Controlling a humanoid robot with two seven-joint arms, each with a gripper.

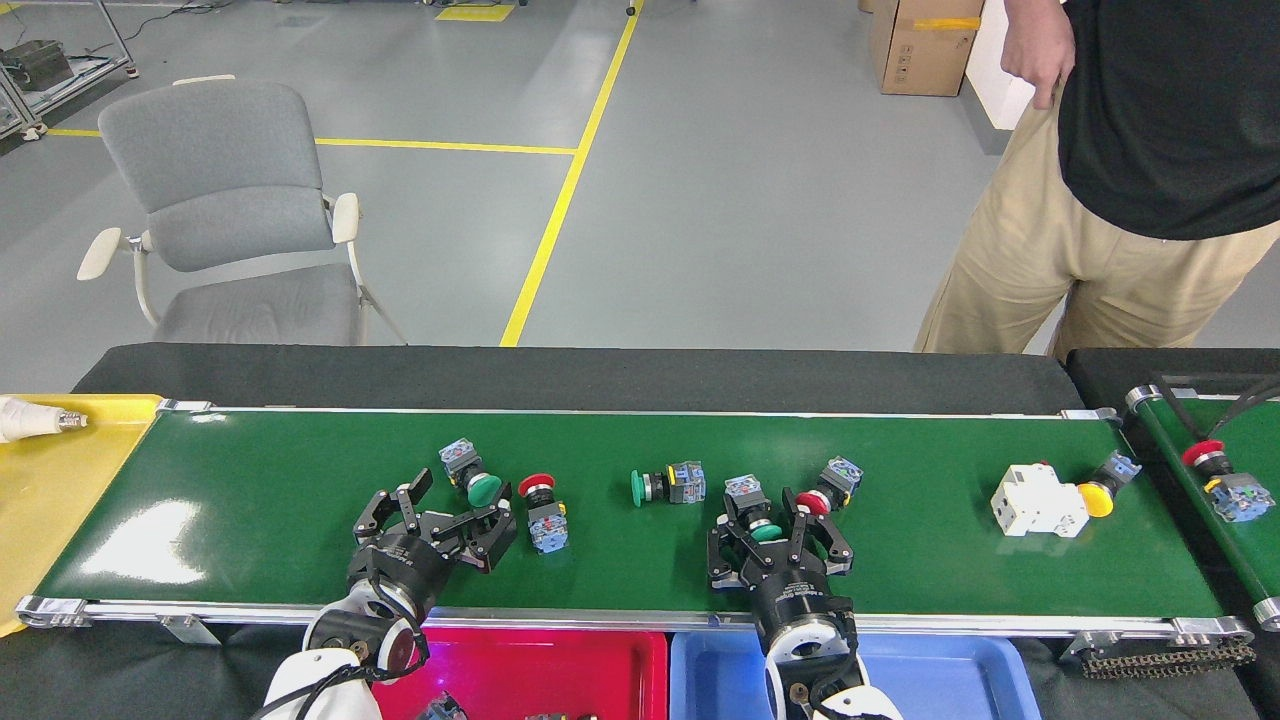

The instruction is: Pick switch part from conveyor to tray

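Note:
The conveyor (250, 520) carries several push-button switch parts. My left gripper (462, 508) hovers open over the belt's near side, its fingertips just short of a green-capped switch (472, 480); a red-capped switch (546, 512) lies just to its right. My right gripper (762, 522) is closing over the belt, with another green-capped switch (752, 500) between its fingers and a red-capped switch (828, 488) touching its right finger. A small green switch (668, 485) lies between the two arms. In front of the belt sit a red tray (560, 665) and a blue tray (930, 675).
A white breaker block (1038, 500) and a yellow-capped switch (1105, 485) lie at the belt's right. A narrower belt (1245, 550) at far right bears a red switch (1220, 478). A yellow tray (50, 500) is at left. A person (1120, 200) and a chair (230, 210) stand behind.

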